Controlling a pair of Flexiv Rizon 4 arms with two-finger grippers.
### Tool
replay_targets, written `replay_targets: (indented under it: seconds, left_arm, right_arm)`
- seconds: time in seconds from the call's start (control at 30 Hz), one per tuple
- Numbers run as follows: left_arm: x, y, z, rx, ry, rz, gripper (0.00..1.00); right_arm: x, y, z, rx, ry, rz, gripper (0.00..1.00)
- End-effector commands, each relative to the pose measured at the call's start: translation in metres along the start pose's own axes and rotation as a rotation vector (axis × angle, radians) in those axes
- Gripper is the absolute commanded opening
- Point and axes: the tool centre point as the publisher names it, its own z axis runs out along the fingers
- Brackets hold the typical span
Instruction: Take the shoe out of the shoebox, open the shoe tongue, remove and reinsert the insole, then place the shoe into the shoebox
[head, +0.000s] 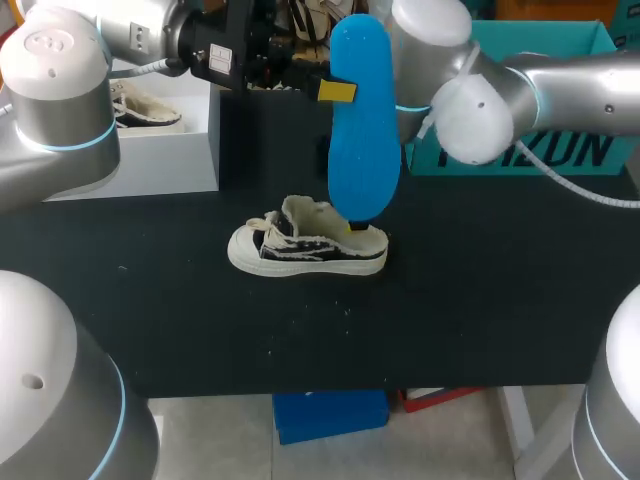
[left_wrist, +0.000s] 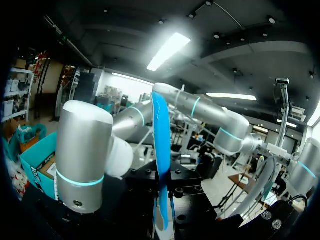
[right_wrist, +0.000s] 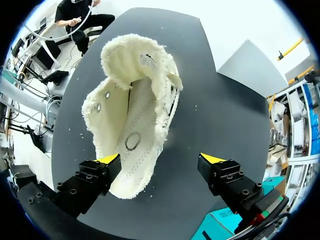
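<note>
Black table (head: 480, 300) in view, white shoebox (head: 150, 160) at its far edge. The shoe (head: 305, 245) is stood on its sole before the shoebox, long axis across the table, toe toward the shoebox's side. The blue insole (head: 362, 120) is held upright, clamped in the left gripper (head: 337, 91) fingers. The right gripper (right_wrist: 160, 159) fingers are spread wide over the shoe, empty.

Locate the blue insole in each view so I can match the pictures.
Head view: the blue insole stands upright above the heel of the shoe, held at the left gripper.
Left wrist view: edge-on, a thin blue strip rising ahead of the gripper.
Right wrist view: not in it; only the shoe, under the open right gripper.
Shared landmark: the shoe, in head and right wrist views.
</note>
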Motion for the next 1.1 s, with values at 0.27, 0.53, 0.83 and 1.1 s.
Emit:
replay_targets:
  seconds: [0.27,0.53,0.83,1.1]
  left_arm:
    - [-0.001,0.0,0.0,-0.002,0.0,0.0,0.0]
    - [-0.001,0.0,0.0,-0.002,0.0,0.0,0.0]
    - [-0.001,0.0,0.0,-0.002,0.0,0.0,0.0]
    - [-0.001,0.0,0.0,-0.002,0.0,0.0,0.0]
  right_arm:
    - [-0.009,0.028,0.018,0.161,0.036,-0.018,1.0]
    - [-0.01,0.035,0.025,0.169,0.053,-0.031,1.0]
    - [-0.007,0.032,0.026,0.189,0.054,-0.023,0.0]
    - [-0.007,0.032,0.026,0.189,0.054,-0.023,0.0]
